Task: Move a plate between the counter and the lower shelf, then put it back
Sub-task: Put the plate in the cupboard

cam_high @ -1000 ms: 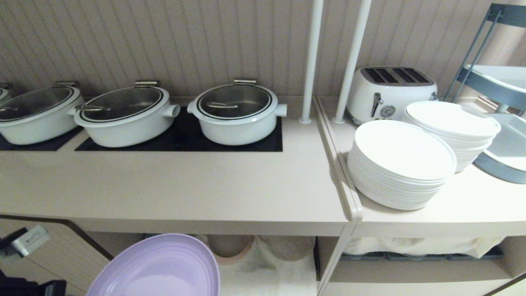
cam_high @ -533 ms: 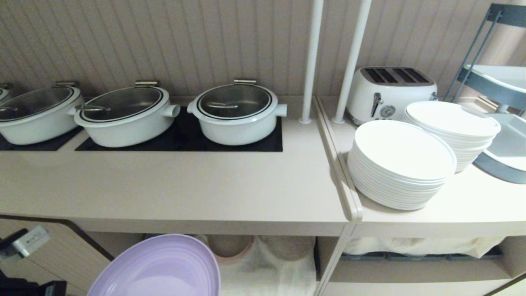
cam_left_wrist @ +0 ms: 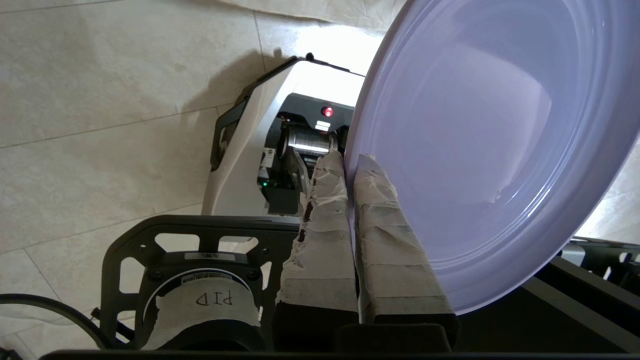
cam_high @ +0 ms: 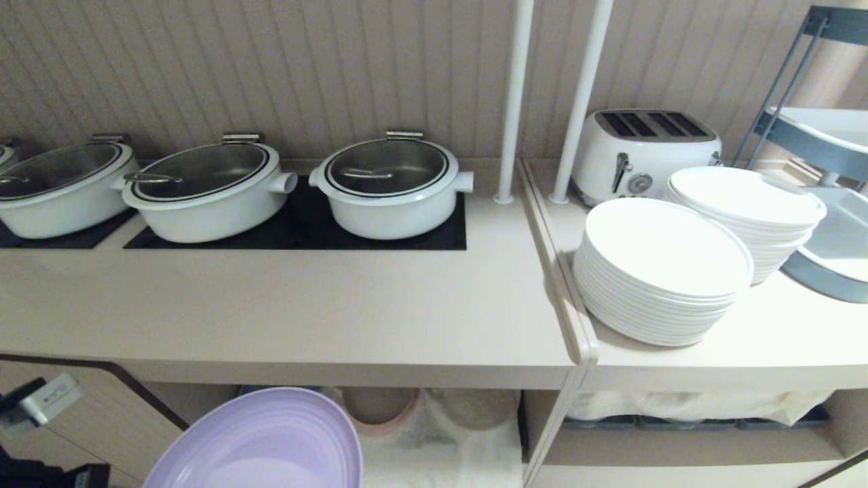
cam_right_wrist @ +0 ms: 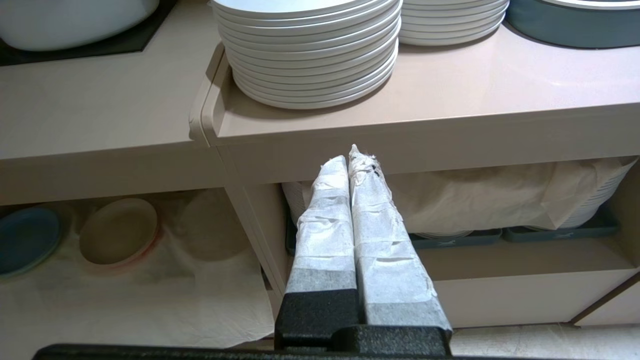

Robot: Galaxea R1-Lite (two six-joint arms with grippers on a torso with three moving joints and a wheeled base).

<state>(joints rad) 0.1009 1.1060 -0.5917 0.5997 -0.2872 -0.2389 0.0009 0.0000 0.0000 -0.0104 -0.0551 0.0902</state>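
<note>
A ribbed beige wall panel (cam_high: 271, 68) fills the upper frame, with two white poles (cam_high: 515, 102) right of centre and a grey-blue rack (cam_high: 807, 88) at the upper right; pale floor tiles (cam_left_wrist: 100, 100) gleam under bright light

The small round plastic plate (cam_high: 261, 444) was pale lavender, plain and glossy. The long matte worktop (cam_high: 305, 305) was beige, its flat rectangular hob panels (cam_high: 380, 238) black. Three round lidded pots (cam_high: 392, 186) were white — their lids clear glass. The ribbed wall panelling (cam_high: 271, 61) was beige-grey, striped vertically. Two stacks of large round plates (cam_high: 661, 271) were plain white, as was the four-slot toaster (cam_high: 644, 152). In the lower shelf (cam_right_wrist: 125, 280) lay a white wrinkled cloth (cam_right_wrist: 150, 295), a blue small plate (cam_right_wrist: 25, 240) and a beige-pink one (cam_right_wrist: 119, 231). White tape wrapped both claws' fingers (cam_right_wrist: 325, 225) — black bases.
</note>
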